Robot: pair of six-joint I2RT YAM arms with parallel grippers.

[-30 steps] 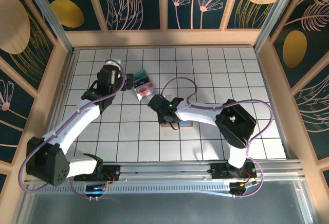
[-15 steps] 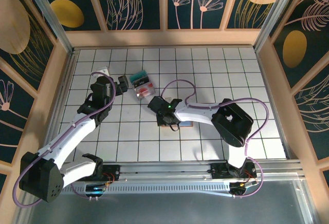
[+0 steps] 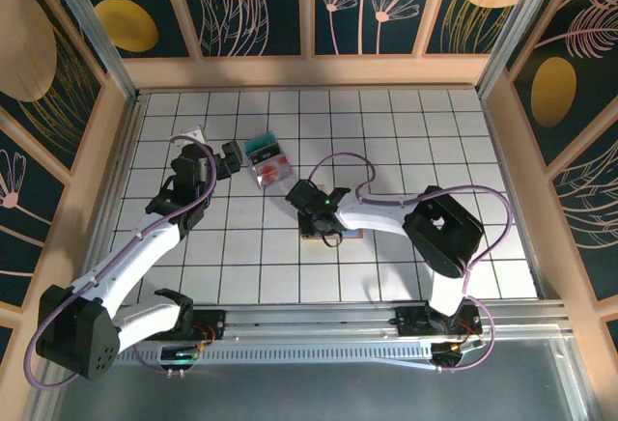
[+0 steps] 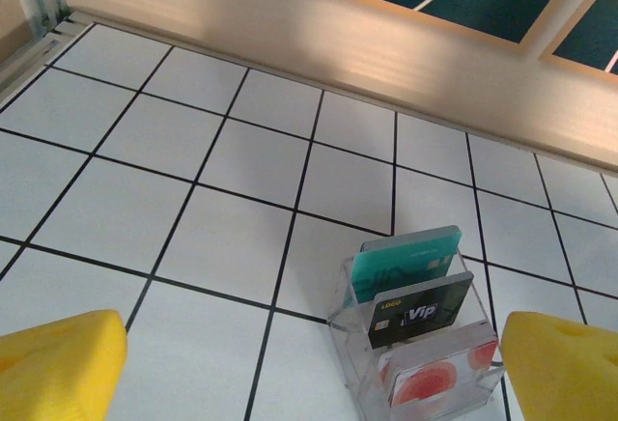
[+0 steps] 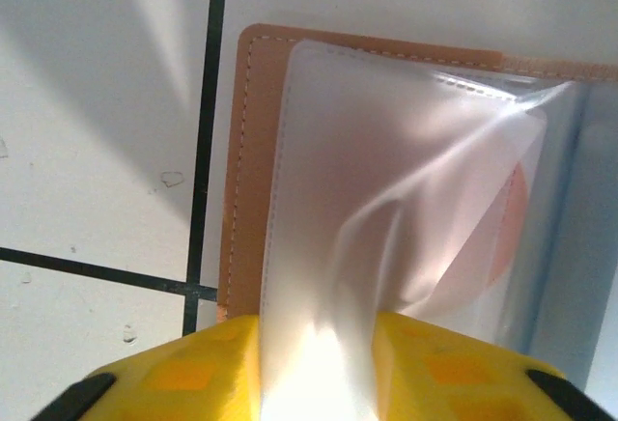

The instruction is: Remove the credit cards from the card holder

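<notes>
The card holder (image 5: 246, 170) lies open on the white tiles, salmon-tan outside and blue-grey inside (image 3: 350, 234). A clear plastic sleeve (image 5: 386, 151) rises from it, and my right gripper (image 5: 319, 368) is closing on that sleeve, whose lower end fills the gap between the yellow pads (image 5: 183, 373). A card with a reddish round mark (image 5: 517, 213) shows dimly through the sleeve. From above, my right gripper (image 3: 319, 216) hangs over the holder. My left gripper (image 4: 309, 373) is open, just short of a clear stand (image 4: 362, 329) holding a teal card (image 4: 406, 262), a black card (image 4: 420, 310) and a red-dotted card (image 4: 435, 378).
The clear stand (image 3: 268, 160) sits on the tiles left of centre, between my left gripper (image 3: 232, 155) and the right arm. Wooden walls (image 3: 309, 71) border the tiled floor on three sides. A rail (image 3: 319, 320) runs along the near edge.
My left arm drew back from the stand towards the left. The right gripper's jaws narrowed onto the plastic sleeve and the wrist shifted a little to the right.
</notes>
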